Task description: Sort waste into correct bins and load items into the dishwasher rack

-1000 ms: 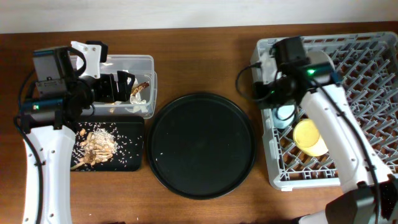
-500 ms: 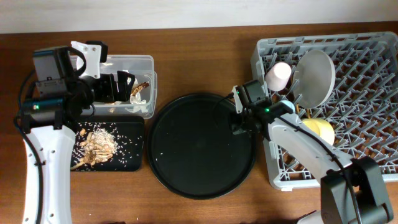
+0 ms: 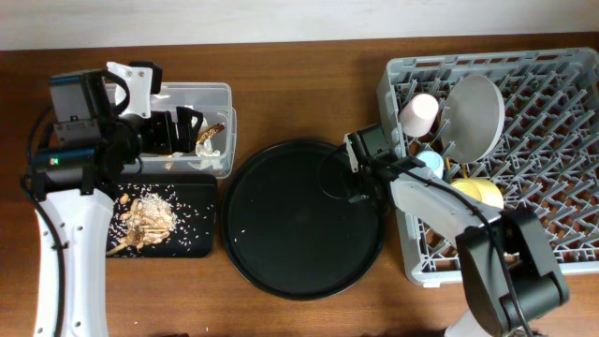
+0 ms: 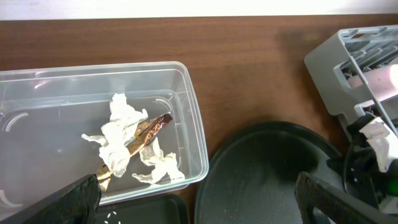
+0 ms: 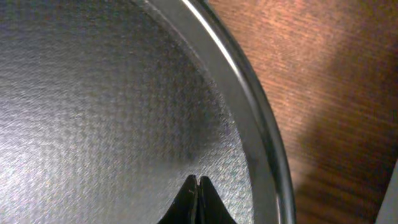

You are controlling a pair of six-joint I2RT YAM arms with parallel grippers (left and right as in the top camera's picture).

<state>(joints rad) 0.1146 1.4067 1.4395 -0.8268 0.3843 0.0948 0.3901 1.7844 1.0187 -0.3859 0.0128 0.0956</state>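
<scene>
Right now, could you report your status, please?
Left fingers open over clear box; right fingers shut, empty, above round tray. Plate, cups, bowl racked. Nothing blocking.

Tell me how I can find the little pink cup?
Look at the big grey dishwasher rack on the right side of the table. In its far left corner, right beside the pale round plate, sits the pink cup. It is the only pink thing there; the light blue cup is its neighbour.

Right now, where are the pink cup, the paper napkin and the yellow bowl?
pink cup (image 3: 418, 114), overhead view, on its side wall.
paper napkin (image 4: 116, 134), left wrist view, on its crumpled middle.
yellow bowl (image 3: 487, 192), overhead view, on its visible part.
</scene>
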